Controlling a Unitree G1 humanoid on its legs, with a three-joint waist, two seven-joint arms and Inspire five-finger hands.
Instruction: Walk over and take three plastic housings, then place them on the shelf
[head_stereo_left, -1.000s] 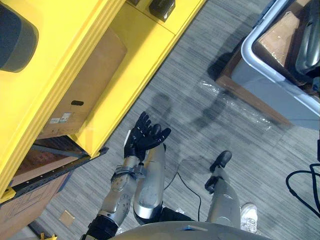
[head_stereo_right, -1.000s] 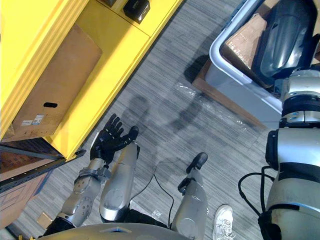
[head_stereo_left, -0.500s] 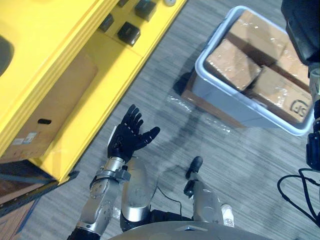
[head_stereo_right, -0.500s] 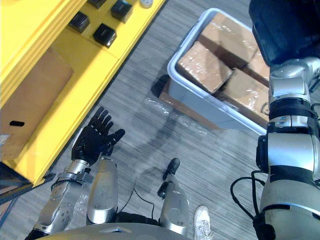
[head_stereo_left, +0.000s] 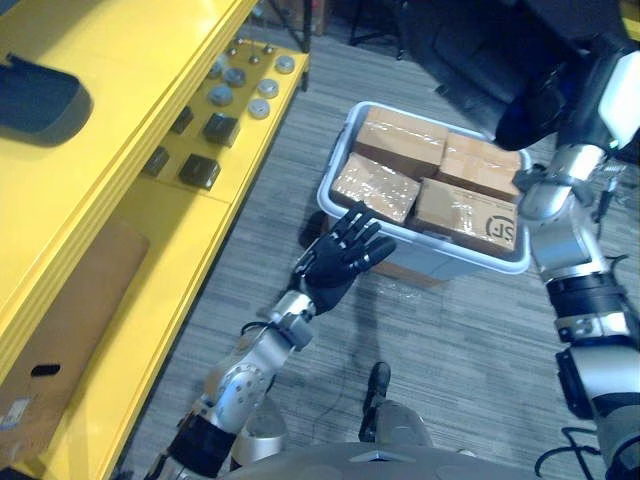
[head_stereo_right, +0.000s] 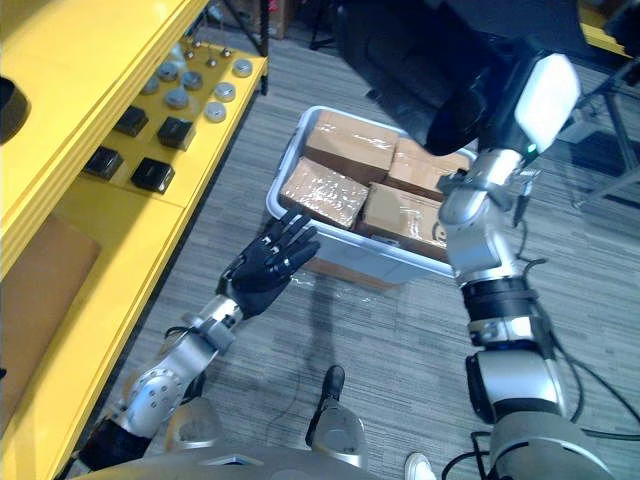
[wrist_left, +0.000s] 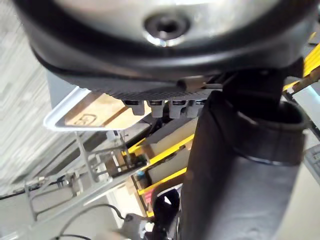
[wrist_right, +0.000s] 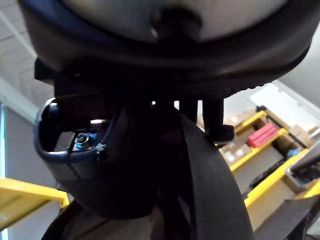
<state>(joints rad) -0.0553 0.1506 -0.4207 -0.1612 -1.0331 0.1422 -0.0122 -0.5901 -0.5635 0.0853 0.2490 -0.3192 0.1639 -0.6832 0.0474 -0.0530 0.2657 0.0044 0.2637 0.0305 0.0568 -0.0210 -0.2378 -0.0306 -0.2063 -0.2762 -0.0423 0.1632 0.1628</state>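
Note:
My right hand, raised at the upper right, is shut on a large dark plastic housing that hangs above the far side of a grey bin. The hand's back has a white cover. Another dark housing lies on the top level of the yellow shelf at the left. My left hand is open with its fingers spread, palm inward, held just in front of the bin's near corner and holding nothing.
The grey bin stands on the carpet ahead, packed with wrapped cardboard boxes. On the shelf's lower level lie small black blocks and round grey parts. A brown carton sits below.
The whole view has swung up, bringing the bin toward the centre. My left hand has risen from beside the shelf to the bin's corner. The right arm with the housing now stands upright.

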